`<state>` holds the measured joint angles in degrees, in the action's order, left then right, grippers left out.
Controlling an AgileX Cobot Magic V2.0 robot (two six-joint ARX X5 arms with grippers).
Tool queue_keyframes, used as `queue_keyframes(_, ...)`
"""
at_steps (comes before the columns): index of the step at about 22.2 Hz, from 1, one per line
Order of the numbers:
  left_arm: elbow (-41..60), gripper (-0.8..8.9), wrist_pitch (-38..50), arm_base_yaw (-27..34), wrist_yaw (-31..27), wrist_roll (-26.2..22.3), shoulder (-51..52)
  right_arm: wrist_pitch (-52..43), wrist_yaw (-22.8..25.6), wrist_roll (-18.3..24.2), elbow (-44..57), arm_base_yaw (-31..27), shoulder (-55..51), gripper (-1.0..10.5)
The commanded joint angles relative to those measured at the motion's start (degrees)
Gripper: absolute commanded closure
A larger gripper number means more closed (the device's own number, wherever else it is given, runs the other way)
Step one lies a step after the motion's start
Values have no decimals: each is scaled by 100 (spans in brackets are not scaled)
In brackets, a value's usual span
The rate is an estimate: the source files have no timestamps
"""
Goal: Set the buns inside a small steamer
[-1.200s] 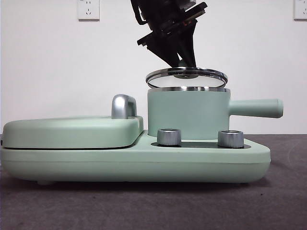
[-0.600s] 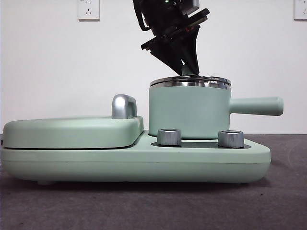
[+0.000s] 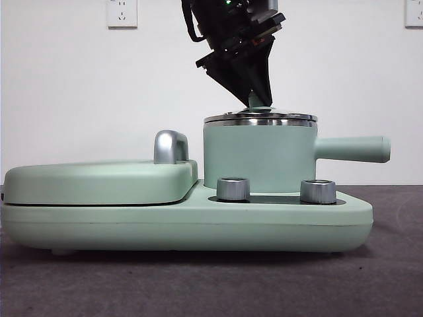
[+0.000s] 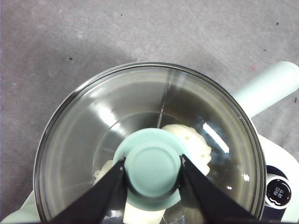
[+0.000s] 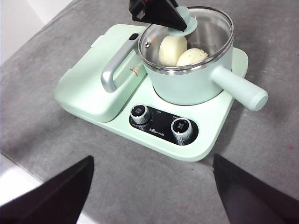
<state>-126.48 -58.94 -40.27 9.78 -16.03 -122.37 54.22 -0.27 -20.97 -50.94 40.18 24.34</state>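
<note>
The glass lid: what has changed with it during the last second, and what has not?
The left gripper, still shut on the knob, lowered the glass lid from above the small steamer onto its rim. Both buns lie inside. The griddle and right gripper stayed put.

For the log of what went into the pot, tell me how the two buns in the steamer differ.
The smooth bun is plain and egg-shaped, standing taller; the ridged bun is grooved like a shell, sits lower, and shows small green dots in the left wrist view. The smooth bun lies on the griddle's side, the ridged bun on the side of the pot's handle. Both are cream-white and lie inside the small steamer under its glass lid, whose knob the left gripper grips.
</note>
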Motion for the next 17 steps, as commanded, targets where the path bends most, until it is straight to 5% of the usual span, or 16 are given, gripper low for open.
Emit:
queue_keyframes(1,-87,661,-103,-61,81,70,-293,-120,11,48,-44,57,13,542)
queue_keyframes(6,-398,395,-48,-63,79,544,-280,-151,11,87,-44,57,13,541)
queue_keyframes(17,-68,376,-1891,-46,79,1141,2098,-153,-20,245,-44,57,15,542)
